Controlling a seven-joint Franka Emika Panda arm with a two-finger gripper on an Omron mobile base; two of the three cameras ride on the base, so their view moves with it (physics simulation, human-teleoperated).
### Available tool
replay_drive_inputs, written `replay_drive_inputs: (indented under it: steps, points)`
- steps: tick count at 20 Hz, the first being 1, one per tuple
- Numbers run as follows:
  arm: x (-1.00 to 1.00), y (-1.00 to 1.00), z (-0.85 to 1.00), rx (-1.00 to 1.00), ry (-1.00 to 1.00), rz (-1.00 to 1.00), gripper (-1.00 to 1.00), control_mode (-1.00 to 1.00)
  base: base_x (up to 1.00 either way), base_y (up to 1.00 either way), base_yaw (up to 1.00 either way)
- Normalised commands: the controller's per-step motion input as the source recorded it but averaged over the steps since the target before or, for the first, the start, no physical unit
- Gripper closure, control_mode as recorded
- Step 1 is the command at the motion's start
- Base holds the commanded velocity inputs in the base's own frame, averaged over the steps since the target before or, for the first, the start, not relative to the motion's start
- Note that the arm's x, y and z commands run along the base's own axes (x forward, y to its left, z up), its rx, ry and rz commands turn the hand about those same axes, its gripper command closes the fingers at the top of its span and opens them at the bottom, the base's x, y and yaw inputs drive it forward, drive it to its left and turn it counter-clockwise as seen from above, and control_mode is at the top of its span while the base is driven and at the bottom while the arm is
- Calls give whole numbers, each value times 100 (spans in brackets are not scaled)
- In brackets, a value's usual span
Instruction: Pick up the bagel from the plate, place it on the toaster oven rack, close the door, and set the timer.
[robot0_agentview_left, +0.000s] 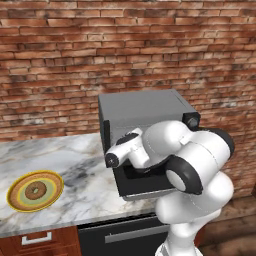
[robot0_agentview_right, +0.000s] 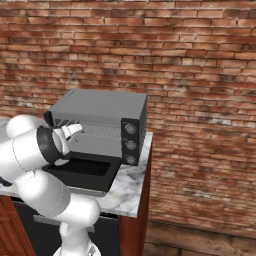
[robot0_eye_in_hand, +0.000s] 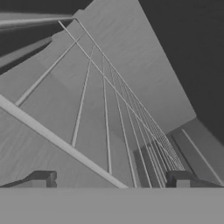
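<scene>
behind the arm (robot0_agentview_left: 192, 170), door (robot0_agentview_left: 145, 184) half hidden

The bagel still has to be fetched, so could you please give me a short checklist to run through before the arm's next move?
1. Bagel on the plate, ready to pick: ok.
2. Door folded down, oven open: ok.
3. Rack in the oven and bare: ok, as far as the hand view reaches.
4. Gripper open with nothing between the fingertips: ok.
5. Gripper over the bagel: not ok; it points into the oven, and the plate lies on the counter to the oven's left.
6. Timer knob setting: cannot tell.
</scene>
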Motion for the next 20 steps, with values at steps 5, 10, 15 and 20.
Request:
replay_drive_inputs:
  steps: [5,10,15,20]
  points:
    - [27,2,-21,0,0,0,-100,-100,0,0,0]
    - [27,3,-25,-1,0,0,100,-100,0,0,0]
    - [8,2,-26,-1,0,0,100,-100,0,0,0]
    - [-8,0,-14,0,7,0,100,-100,0,0,0]
